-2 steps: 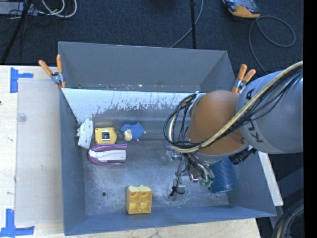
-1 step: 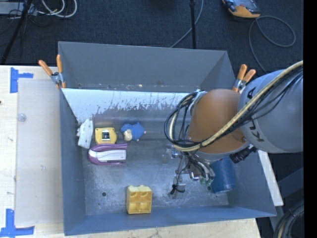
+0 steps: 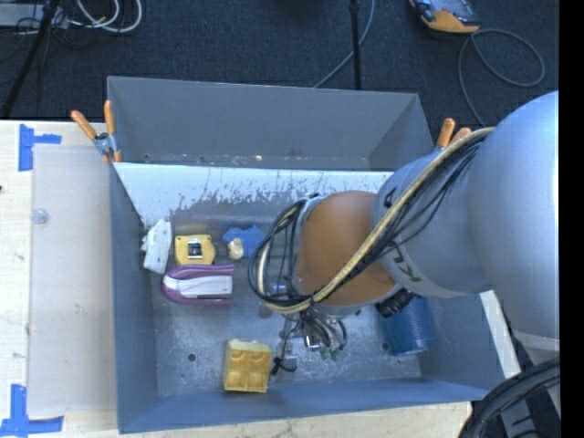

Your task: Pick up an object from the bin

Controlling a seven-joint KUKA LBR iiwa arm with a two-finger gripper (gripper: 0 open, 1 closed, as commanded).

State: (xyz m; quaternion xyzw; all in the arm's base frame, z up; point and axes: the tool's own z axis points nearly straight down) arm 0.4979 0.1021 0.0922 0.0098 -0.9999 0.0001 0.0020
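The grey metal bin [image 3: 182,345] holds a yellow studded block [image 3: 247,366], a purple-and-white stapler [image 3: 198,286], a yellow tape measure [image 3: 193,250], a white plastic piece [image 3: 157,245] and a blue cylinder [image 3: 408,328].

No writing, label, brand or number can be read anywhere in the bin [image 3: 265,126].

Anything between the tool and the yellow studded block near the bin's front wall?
Nothing visible. The tool is just right of the yellow studded plastic block, with bare floor of the grey metal bin between them. The blue cylinder lies on the tool's far side, off that line.
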